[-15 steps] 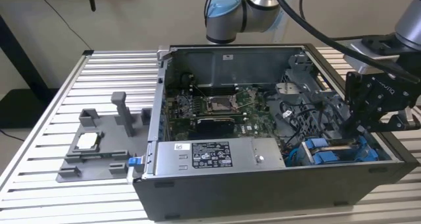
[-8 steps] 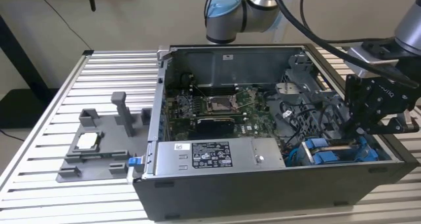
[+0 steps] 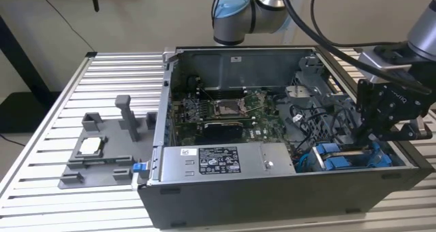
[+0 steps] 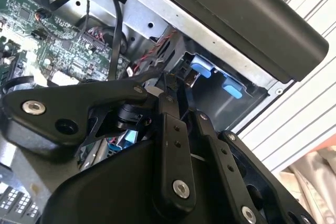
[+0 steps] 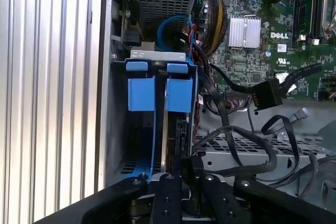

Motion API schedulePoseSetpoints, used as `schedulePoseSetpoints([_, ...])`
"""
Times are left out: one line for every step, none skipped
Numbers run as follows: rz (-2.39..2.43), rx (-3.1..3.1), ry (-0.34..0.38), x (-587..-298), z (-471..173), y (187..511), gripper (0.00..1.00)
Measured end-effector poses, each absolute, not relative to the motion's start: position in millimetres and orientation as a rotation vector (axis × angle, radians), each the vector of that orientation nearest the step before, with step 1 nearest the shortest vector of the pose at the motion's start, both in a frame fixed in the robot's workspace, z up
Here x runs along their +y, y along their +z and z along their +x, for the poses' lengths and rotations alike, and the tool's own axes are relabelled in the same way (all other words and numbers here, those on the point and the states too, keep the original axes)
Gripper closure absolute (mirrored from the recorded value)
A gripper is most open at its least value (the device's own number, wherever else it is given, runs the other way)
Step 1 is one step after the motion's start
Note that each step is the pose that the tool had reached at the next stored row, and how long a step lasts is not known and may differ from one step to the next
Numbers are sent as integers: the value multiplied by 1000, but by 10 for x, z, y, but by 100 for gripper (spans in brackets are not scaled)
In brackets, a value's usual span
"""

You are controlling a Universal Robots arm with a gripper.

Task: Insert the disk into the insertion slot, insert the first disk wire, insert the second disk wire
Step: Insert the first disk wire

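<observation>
Black fingers (image 5: 169, 182) pinched almost shut on black wire connector beside flat silver-grey disk in bright blue plastic frame (image 5: 166, 124). Disk stands edge-on just beyond fingertips, in narrow insertion slot of dark grey metal cage (image 5: 118, 140). Farther beyond, loose black wire connector (image 5: 268, 95).

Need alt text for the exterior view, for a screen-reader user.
The arm's gripper hangs at the exterior view's right, low inside an open computer case, at the blue-framed insertion slot. The case sits on a slatted metal table, with a grey fixture tray to the exterior view's left.
</observation>
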State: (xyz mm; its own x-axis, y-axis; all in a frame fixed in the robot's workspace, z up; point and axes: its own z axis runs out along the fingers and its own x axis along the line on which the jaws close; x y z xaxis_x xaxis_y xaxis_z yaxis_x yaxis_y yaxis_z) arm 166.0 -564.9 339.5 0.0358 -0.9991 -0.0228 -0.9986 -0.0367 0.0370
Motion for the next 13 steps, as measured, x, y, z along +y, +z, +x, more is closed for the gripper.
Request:
schedulePoseSetpoints([2252, -2174, -66, -5649, 1660, 3388, 81])
schedulePoseSetpoints([2251, -2174, -67, -5649, 1660, 3377, 81])
schedulePoseSetpoints([2250, -2175, -67, -5649, 1661, 3365, 81])
schedulePoseSetpoints([2248, -2176, -67, -5649, 1661, 3352, 81])
schedulePoseSetpoints([2247, -2176, -67, -5649, 1661, 3343, 81])
schedulePoseSetpoints([2246, -2176, -68, -5649, 1662, 3338, 81])
schedulePoseSetpoints([2246, -2176, -69, -5649, 1662, 3336, 81])
schedulePoseSetpoints([2246, -2176, -71, -5649, 1662, 3333, 81])
schedulePoseSetpoints([2247, -2177, -73, -5648, 1661, 3329, 80])
schedulePoseSetpoints([2247, -2177, -73, -5649, 1661, 3341, 80])
schedulePoseSetpoints([2246, -2177, -73, -5649, 1661, 3365, 80])
schedulePoseSetpoints([2246, -2176, -71, -5649, 1661, 3406, 73])
schedulePoseSetpoints([2246, -2176, -72, -5648, 1661, 3443, 73])
